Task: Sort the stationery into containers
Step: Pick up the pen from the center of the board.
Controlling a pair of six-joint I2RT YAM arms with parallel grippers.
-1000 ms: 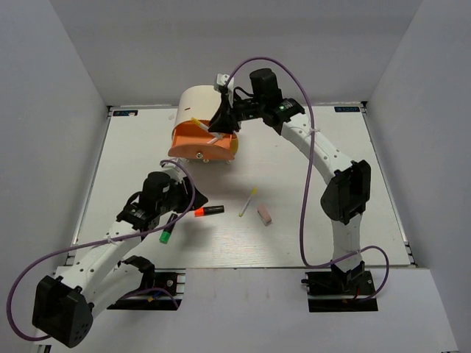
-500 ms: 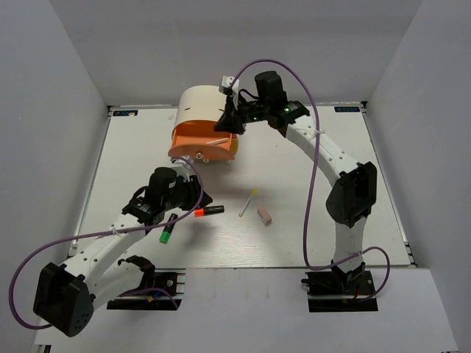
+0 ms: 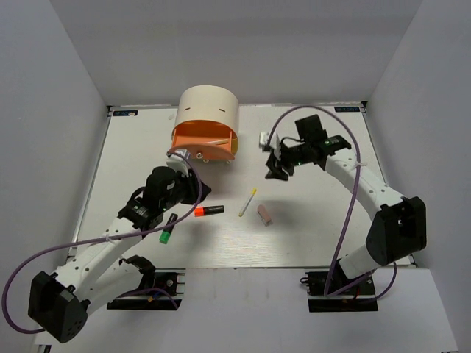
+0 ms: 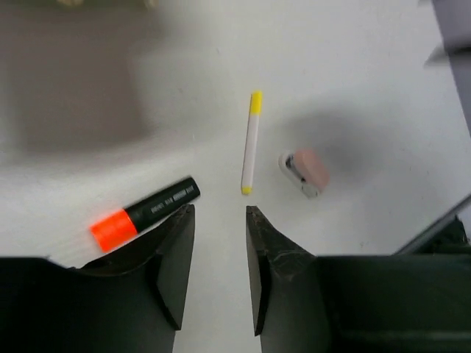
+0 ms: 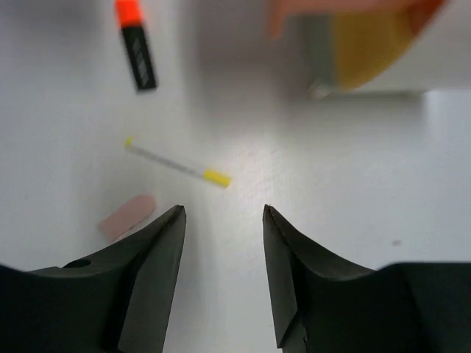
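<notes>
An orange-red highlighter, a white stick with yellow tips and a small pink stapler lie mid-table. A green highlighter lies under my left arm. The cream cabinet has its orange drawer pulled out, with the yellow drawer below it. My left gripper is open and empty, its tips above the table just behind the orange-red highlighter. My right gripper hangs open and empty, right of the stick.
The white table is walled in by grey panels at the back and both sides. Purple cables loop off both arms. The cabinet stands at the back, left of centre.
My right gripper let go of a white stick at the orange drawer, then swung right and down over the table, opening. My left gripper edged up and away from the orange-red highlighter and narrowed.
</notes>
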